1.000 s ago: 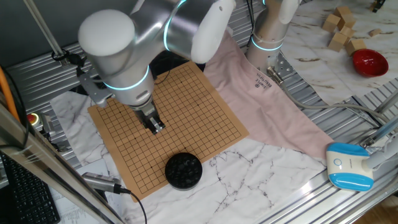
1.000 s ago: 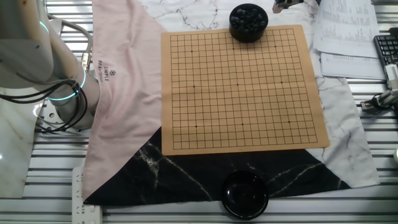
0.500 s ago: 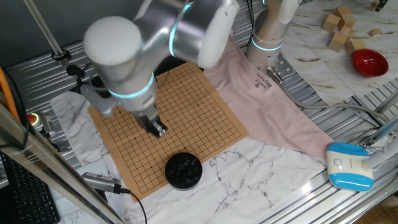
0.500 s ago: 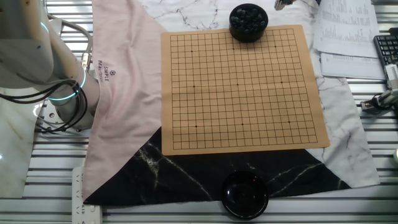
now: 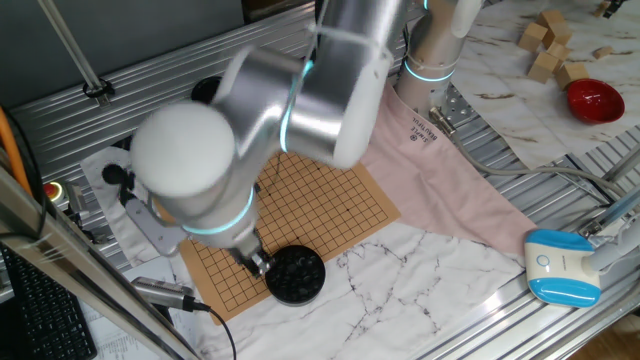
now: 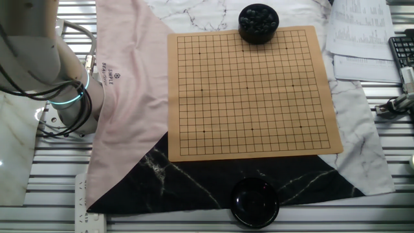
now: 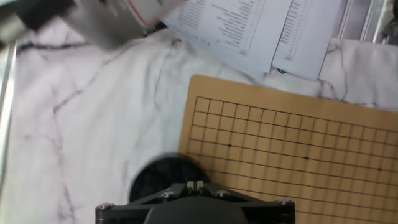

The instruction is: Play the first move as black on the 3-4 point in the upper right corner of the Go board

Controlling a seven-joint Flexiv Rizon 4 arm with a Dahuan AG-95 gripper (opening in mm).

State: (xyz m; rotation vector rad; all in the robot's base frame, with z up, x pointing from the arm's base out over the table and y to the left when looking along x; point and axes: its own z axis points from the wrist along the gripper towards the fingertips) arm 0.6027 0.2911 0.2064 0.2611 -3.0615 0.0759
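The tan wooden board (image 6: 252, 90) with its black grid lies on the cloths and carries no stones. In the one fixed view the arm covers much of the board (image 5: 330, 195). A round black bowl of black stones (image 5: 296, 274) stands at the board's edge, also seen as the bowl (image 6: 259, 22) in the other fixed view. My gripper (image 5: 258, 263) hangs just left of that bowl, fingers together. In the hand view the gripper (image 7: 196, 185) looks shut with nothing seen between the tips. The dark bowl (image 7: 155, 177) sits right under it, beside the board corner (image 7: 205, 102).
A pink cloth (image 6: 129, 97) lies beside the board. An empty black bowl (image 6: 255, 202) stands off the board's opposite edge. Printed papers (image 7: 249, 25) and a keyboard (image 6: 402, 52) lie past the stone bowl. A red bowl (image 5: 594, 99), wooden blocks (image 5: 548, 45) and a blue-white device (image 5: 562, 266) sit farther off.
The arm has swung from over the middle of the board toward its near edge. The gripper has gone across toward the bowl of black stones.
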